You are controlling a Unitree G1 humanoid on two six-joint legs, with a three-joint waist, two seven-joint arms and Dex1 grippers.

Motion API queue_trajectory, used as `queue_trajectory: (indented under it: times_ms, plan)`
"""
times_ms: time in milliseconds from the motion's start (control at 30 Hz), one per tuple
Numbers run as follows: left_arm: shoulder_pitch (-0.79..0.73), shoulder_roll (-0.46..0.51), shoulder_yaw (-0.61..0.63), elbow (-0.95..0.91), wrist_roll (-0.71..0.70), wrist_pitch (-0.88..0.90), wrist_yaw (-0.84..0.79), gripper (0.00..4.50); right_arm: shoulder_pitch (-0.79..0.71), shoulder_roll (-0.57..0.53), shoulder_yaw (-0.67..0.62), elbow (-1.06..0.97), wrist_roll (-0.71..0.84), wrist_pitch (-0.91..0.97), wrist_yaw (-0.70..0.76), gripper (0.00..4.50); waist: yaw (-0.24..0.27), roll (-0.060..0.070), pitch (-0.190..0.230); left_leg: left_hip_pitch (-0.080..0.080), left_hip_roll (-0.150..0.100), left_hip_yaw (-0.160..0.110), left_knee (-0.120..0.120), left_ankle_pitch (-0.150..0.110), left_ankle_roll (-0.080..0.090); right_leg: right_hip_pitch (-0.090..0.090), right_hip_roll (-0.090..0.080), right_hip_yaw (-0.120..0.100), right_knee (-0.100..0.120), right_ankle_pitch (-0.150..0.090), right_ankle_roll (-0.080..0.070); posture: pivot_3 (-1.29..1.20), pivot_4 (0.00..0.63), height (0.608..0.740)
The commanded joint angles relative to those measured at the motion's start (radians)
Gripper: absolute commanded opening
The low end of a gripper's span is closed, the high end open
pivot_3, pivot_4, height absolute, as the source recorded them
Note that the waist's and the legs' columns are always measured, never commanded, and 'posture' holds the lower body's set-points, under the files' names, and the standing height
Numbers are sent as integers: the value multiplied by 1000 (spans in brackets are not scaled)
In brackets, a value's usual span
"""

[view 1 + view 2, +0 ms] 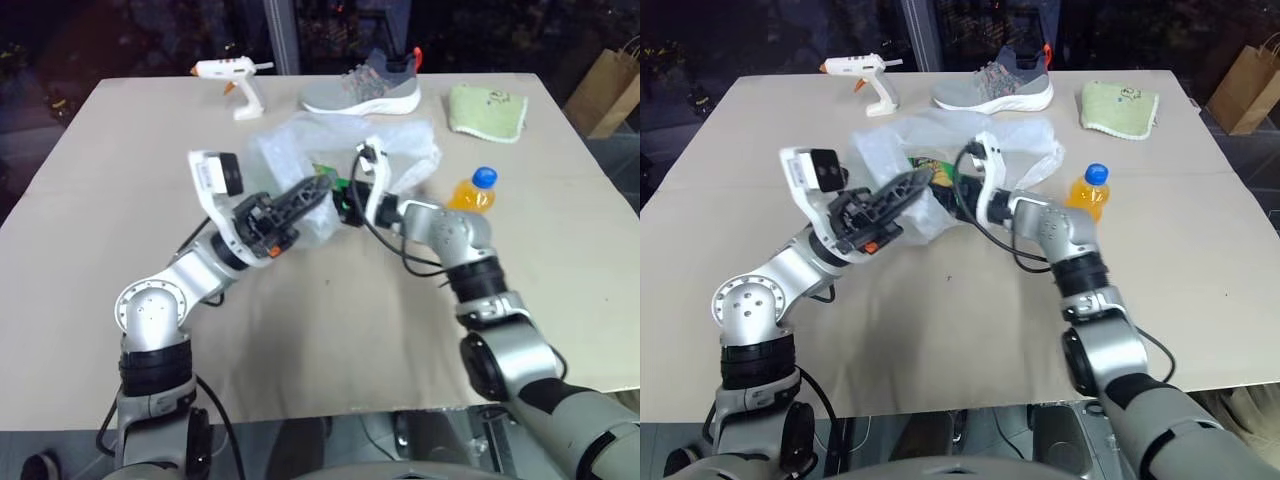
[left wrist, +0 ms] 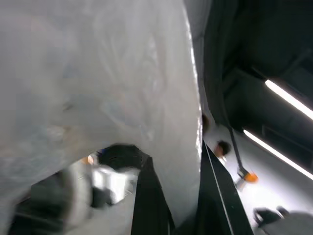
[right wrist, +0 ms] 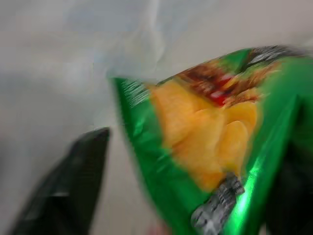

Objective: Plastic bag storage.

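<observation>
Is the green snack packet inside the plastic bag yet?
Cannot tell. The snack packet sits at the plastic bag beside the right gripper; the film hides whether it has passed the mouth.

Thin crinkly translucent plastic bag (image 1: 400, 150); glossy green foil snack packet (image 3: 215, 142).

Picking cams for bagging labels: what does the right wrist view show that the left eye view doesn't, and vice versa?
Right wrist view: the chip picture on the green snack packet up close, with the packet between the black fingers of the open right claw. Left eye view: the table layout with glue gun, grey shoe, green cloth and orange bottle, plus the left claw shut on the plastic bag. Both: packet and white bag film together.
</observation>
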Motion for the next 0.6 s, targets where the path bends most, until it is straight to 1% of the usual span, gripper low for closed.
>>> queue_trajectory:
  times_ms: [33,67,200,267,333,400,500,600]
  plan:
    - [-35,-14,58,22,-24,-57,29,0,56,-74,4,-125,-30,15,9,4471,-3,0,0,0,0,0,0,0,1,0,0,0,0,0,0,0,150,740]
    - [-40,-17,65,30,-25,-63,36,0,71,-90,8,-146,-37,10,13,4471,-5,0,0,0,0,0,0,-1,2,0,0,0,1,0,0,0,150,740]
    - [-34,-34,78,40,-9,-91,58,0,120,-111,-12,-214,-114,-77,-67,4471,-18,0,0,2,1,1,0,-2,3,0,2,1,3,0,0,0,150,740]
    - [-23,-43,75,38,-9,-93,68,0,141,-130,-22,-244,-138,-109,-75,4471,-16,0,0,2,2,1,0,-2,3,-1,3,2,4,0,0,0,150,740]
    - [-17,-49,76,32,-12,-97,81,0,171,-153,-39,-293,-130,-109,-66,4471,-13,0,0,2,2,1,0,-1,3,-1,3,2,4,0,0,0,150,740]
    - [-13,-51,81,25,-17,-104,92,0,219,-216,-39,-385,-108,-110,1,4471,-5,0,0,1,1,1,0,-1,3,0,2,2,3,0,0,0,150,740]
    - [-11,-58,96,21,-28,-118,113,0,285,-334,-98,-519,-40,-77,78,4471,-1,0,0,0,0,0,1,-1,3,0,0,1,1,0,0,0,150,740]
    - [-12,-57,106,18,-32,-123,122,0,279,-414,-198,-592,-11,-118,79,4471,-2,0,0,0,0,0,1,-2,3,0,0,1,1,0,0,0,150,740]
